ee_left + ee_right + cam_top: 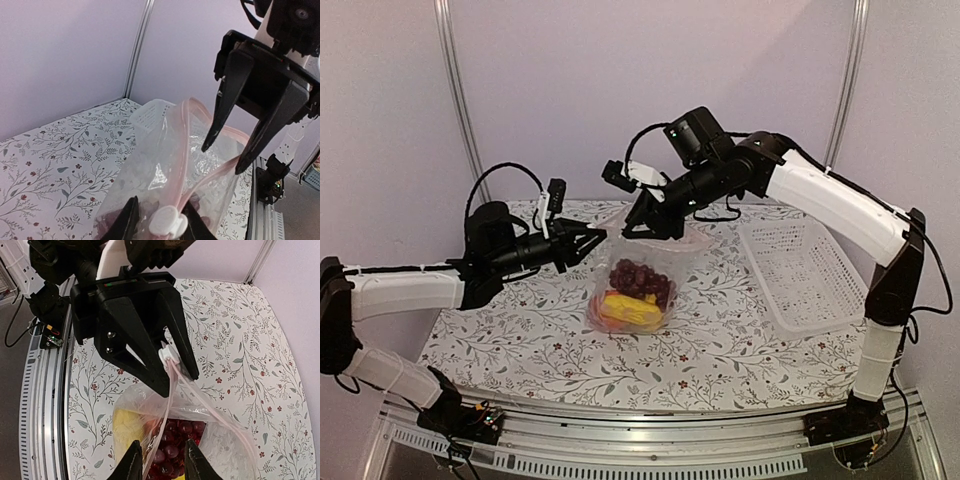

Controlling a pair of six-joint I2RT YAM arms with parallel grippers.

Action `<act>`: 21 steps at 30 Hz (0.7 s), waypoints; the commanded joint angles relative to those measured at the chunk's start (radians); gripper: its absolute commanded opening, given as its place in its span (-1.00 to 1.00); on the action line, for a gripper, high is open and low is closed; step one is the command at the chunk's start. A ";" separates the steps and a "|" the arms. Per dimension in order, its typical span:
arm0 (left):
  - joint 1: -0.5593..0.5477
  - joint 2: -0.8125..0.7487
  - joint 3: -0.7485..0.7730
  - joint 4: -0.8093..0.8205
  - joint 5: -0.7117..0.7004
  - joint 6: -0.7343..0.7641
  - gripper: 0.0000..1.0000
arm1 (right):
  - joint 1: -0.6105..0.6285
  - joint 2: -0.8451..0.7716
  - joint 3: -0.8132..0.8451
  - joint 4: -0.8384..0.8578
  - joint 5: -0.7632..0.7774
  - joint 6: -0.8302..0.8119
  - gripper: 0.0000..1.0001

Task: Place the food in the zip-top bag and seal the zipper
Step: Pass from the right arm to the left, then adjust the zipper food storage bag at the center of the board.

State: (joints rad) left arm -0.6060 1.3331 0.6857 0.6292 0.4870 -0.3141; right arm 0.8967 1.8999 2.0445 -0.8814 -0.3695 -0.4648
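Currently the left gripper (598, 238) is pinching the one white slider (169, 356) at the end of the zipper (183, 150), with both fingertips closing in on it. It is holding that corner of the zip-top bag (145, 170) up off the table (520, 340).

The zipper is showing as a pink strip running along the bag's mouth and away from the slider. I can't tell how much of it is sealed.

The right gripper (223, 159) is hanging part open and gripping nothing. Its two fingers (132, 462) are sitting either side of the bag's mouth edge, and one tip is coming just beside the pink strip.

In the top view the left gripper is sitting at 10 o'clock of the bag and the right gripper at 12 o'clock.

The one bag is resting mid-table with food inside. I'm counting one dark red grape bunch (640, 277), with yellow pieces (632, 310) at 6 o'clock of it. The other pieces are blurring behind the plastic, so I can't count them.

One white mesh basket (800, 265) is lying at 3 o'clock of the bag, apart from it.
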 commanded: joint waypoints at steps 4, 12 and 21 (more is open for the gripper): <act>0.006 -0.126 0.040 -0.184 -0.046 0.078 -0.23 | 0.012 0.115 0.095 -0.024 0.035 0.031 -0.44; 0.008 -0.233 -0.008 -0.347 -0.123 0.103 0.12 | 0.037 0.173 0.157 -0.016 0.042 0.037 -0.53; 0.009 -0.273 -0.064 -0.307 -0.093 0.154 0.11 | 0.041 0.134 0.169 -0.009 -0.135 0.016 -1.00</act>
State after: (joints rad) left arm -0.6060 1.0664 0.6468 0.3153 0.3775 -0.1967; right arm 0.9329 2.0613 2.2002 -0.8909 -0.4171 -0.4366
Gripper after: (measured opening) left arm 0.567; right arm 0.006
